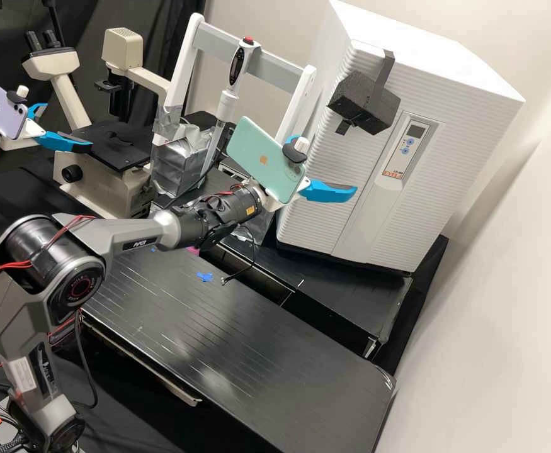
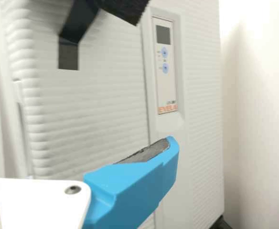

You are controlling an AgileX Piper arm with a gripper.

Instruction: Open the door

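Door (image 1: 351, 151) looks shut from what I can see, sitting flush on the front of that big white cabinet (image 1: 439, 60) over on the right-hand side of the high view. OK, so going left to right: far left there's a second arm's lilac phone (image 1: 1, 107), then a beige microscope (image 1: 124, 47) with a flat black stage (image 1: 108, 143). Next comes a lumpy box wrapped in silver foil (image 1: 177, 167), and a white pipette (image 1: 228, 104) with a red button on top, tilted a bit in front of a pale frame (image 1: 215, 44). The grey arm (image 1: 130, 233) is above the black table (image 1: 225, 343), which has some scraps of blue tape (image 1: 204, 277) on it, and a mint green phone (image 1: 269, 165) is mounted by the wrist. The end effector (image 1: 329, 170) is just past that phone, spread apart with nothing in its grip; one blue finger's grey pad (image 2: 151, 151) is bare in the wrist view. It's in front of the door, lower than the control panel (image 1: 407, 148), though I honestly can't tell if it's touching. Up on the door there's a black foam block (image 1: 364, 100) with a black strap (image 1: 382, 69) running over it, and furthest right is plain pale wall (image 1: 508, 283).
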